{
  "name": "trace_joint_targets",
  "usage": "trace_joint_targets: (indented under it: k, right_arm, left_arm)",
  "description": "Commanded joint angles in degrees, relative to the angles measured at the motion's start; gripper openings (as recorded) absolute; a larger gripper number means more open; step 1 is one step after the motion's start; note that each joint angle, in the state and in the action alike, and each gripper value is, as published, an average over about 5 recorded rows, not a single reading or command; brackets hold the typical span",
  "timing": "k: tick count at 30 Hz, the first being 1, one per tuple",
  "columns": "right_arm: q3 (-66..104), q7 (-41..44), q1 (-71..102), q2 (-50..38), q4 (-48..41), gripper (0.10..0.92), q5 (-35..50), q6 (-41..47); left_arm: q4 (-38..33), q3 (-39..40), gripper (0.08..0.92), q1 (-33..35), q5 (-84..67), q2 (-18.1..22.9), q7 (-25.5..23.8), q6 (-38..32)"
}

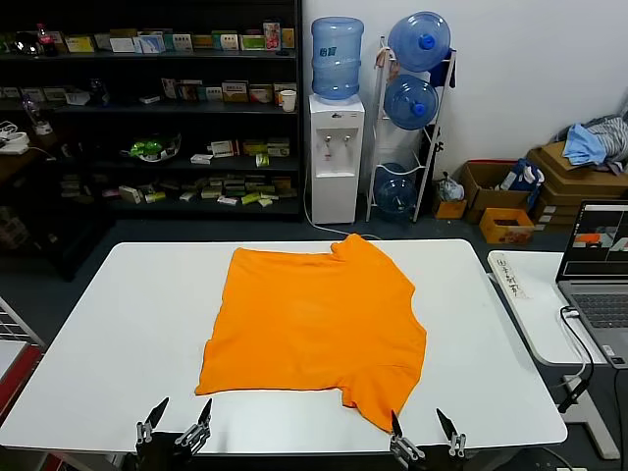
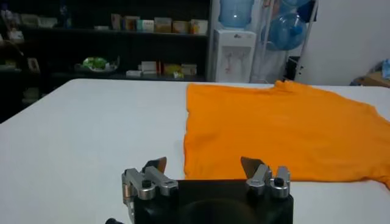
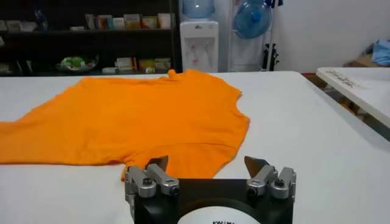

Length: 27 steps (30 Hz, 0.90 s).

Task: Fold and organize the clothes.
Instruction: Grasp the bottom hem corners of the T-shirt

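Observation:
The bright orange T-shirt (image 1: 314, 324) lies flat on the white table (image 1: 128, 324), collar toward the right, one sleeve reaching the near right. It also shows in the left wrist view (image 2: 280, 131) and the right wrist view (image 3: 134, 119). My left gripper (image 1: 174, 419) is open and empty at the near edge, just short of the shirt's near left corner. My right gripper (image 1: 424, 425) is open and empty at the near edge, just beyond the near sleeve tip. Both grippers show open in their own views, left (image 2: 204, 165) and right (image 3: 207, 164).
A second white table with a laptop (image 1: 597, 275) stands at the right. Behind the table are dark shelves (image 1: 147, 108), a water dispenser (image 1: 336, 147), a rack of water bottles (image 1: 412, 98) and cardboard boxes with a blue-grey cloth heap (image 1: 589, 142).

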<state>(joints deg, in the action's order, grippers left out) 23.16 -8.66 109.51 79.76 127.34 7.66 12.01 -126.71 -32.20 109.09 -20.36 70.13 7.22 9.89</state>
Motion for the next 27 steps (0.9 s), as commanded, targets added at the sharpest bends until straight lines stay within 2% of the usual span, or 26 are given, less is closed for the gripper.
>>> trace_joint_targets:
  k: [1,6,12,20,27]
  right_arm:
    - [-0.2,-1.2,-1.1,0.0,-0.6,0.823,0.9,0.5]
    - [-2.3,-3.9,-6.2,1.1,-3.7,0.823,4.1,3.4]
    - [-6.0,-7.1,-10.1,4.4,-7.5,0.823,2.5,6.6]
    - [-7.7,-8.6,-11.7,5.6,-9.2,0.823,1.4,9.6]
    - [-8.6,-8.7,-12.3,6.1,-9.8,0.823,1.2,10.1]
  left_arm:
    - [0.1,0.1,0.823,-0.3,-0.2,-0.1,0.0,0.1]
    - [1.9,1.3,0.823,-5.2,-3.5,-0.9,0.8,3.3]
    - [8.1,3.6,0.823,-12.8,-9.1,-1.3,2.5,9.6]
    - [11.6,3.5,0.823,-14.3,-9.5,-3.4,1.9,11.1]
    - [12.5,3.7,0.823,-15.5,-9.6,-3.3,1.5,11.0]
